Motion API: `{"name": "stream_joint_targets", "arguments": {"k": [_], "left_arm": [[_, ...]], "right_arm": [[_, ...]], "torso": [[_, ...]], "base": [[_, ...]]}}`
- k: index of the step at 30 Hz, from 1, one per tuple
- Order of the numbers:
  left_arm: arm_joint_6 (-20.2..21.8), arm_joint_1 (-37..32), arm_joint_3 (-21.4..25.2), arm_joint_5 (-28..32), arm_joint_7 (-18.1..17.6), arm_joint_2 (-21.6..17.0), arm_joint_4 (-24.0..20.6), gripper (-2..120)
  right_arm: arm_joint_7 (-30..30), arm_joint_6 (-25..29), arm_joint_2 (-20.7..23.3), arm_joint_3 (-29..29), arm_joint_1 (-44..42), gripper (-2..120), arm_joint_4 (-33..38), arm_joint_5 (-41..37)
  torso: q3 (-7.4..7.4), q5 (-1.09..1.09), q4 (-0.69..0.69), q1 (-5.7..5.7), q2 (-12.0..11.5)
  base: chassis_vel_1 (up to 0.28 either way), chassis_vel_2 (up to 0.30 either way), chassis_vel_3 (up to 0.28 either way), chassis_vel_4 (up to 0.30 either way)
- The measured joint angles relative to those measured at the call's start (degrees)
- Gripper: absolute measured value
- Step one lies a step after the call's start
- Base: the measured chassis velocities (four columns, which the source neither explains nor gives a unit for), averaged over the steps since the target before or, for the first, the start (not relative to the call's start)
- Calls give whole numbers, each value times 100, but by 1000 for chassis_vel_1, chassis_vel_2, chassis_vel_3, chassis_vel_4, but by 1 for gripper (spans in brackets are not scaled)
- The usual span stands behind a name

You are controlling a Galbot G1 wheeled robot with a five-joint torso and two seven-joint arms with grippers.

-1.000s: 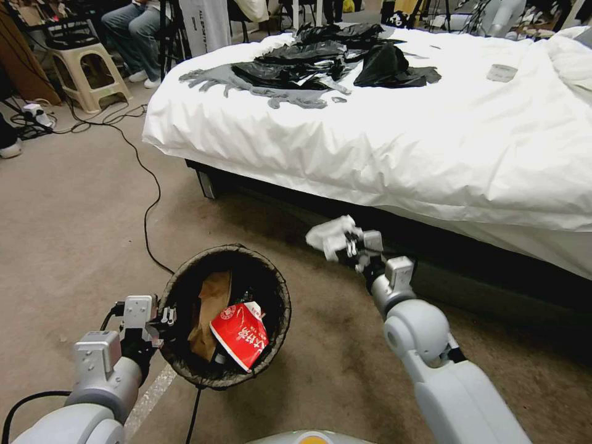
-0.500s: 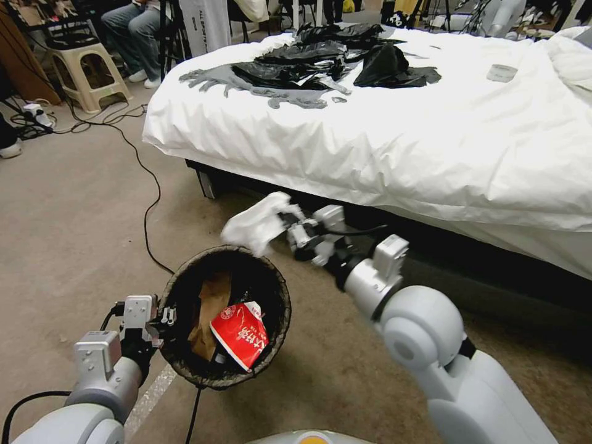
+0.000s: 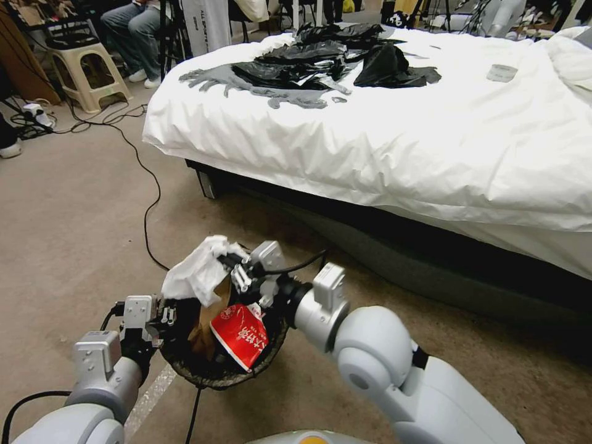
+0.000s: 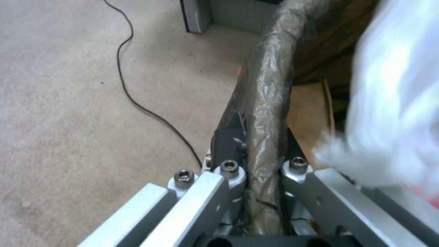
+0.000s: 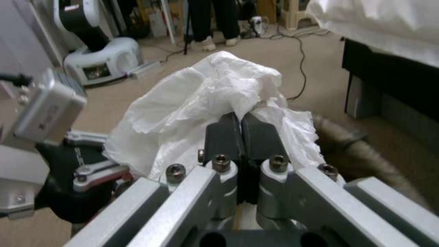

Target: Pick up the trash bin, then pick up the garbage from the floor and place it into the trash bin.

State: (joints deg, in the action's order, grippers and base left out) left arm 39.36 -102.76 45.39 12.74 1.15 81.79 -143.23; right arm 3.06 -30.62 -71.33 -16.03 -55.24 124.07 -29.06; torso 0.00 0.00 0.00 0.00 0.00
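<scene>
1. Trash bin, a small round dark bin lined with a dark brown-black bag folded over its rim (image 3: 185, 370), hangs just off the carpeted floor at the near left, in front of the bed; the left end effector (image 3: 161, 316) is clamped on the left side of its rim, and the left wrist view shows the crinkled bag-wrapped rim (image 4: 267, 113) pinched between the dark pads.
2. Inside the bin lie a crushed red-and-white carton (image 3: 242, 336) and a brown paper scrap (image 3: 206, 320).
3. The right end effector (image 3: 237, 271) is above the right part of the bin mouth, its pads pressed together on a crumpled white tissue (image 3: 198, 274), which bulges out beyond the fingertips in the right wrist view (image 5: 201, 99).
4. Step in hand, as I judge it: dropping the held garbage into the bin. Part of the tissue appears to overhang the rim on the left, so the next move likely calls for centring it over the opening before the pads part.
5. Materials: the tissue is soft, light and wrinkled, likely to cling or drift; the bag is thin, glossy film; the carton is creased card; the floor is short beige carpet.
</scene>
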Motion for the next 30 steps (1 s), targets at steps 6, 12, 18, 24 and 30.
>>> {"name": "stream_joint_targets", "arguments": {"k": [6,12,18,24,30], "left_arm": [[0,0,0,0,0,0,0,1],[0,0,0,0,0,0,0,1],[0,0,0,0,0,0,0,1],[0,0,0,0,0,0,0,1],[0,0,0,0,0,0,0,1]], "right_arm": [[93,40,-105,-271,-60,0,-402,234],[159,116,-146,-344,-137,0,-722,534],[316,70,-188,-441,-210,10,-868,630],[450,27,-193,-460,-219,28,-920,625],[547,-19,-175,-381,-218,48,-866,551]], "torso": [[0,0,0,0,0],[0,0,0,0,0],[0,1,0,0,0],[0,1,0,0,0],[0,1,0,0,0]], "base": [[0,0,0,0],[0,0,0,0],[0,0,0,0],[0,0,0,0],[0,0,0,0]]}}
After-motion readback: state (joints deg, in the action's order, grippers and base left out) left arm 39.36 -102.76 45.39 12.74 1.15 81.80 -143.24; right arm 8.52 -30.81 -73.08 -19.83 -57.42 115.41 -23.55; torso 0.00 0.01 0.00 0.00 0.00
